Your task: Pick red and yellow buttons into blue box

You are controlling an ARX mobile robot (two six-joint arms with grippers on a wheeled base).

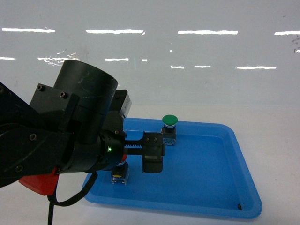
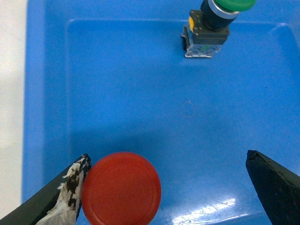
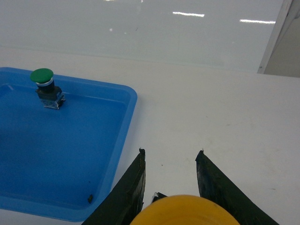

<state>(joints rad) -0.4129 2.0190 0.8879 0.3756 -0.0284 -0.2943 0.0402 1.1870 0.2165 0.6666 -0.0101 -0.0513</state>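
Left gripper [image 2: 164,187] over the shallow blue tray [image 1: 220,187], jaws spread wide; the red button [image 2: 122,188] sits between them, its cap touching the left fingertip [image 2: 75,180], not clamped. Right gripper [image 3: 171,176] above the white table [image 3: 225,108] just beside the tray's edge, fingers set against a yellow button [image 3: 185,211]. Green button [image 1: 169,129] stands upright at the tray's far side. The blue box is this tray
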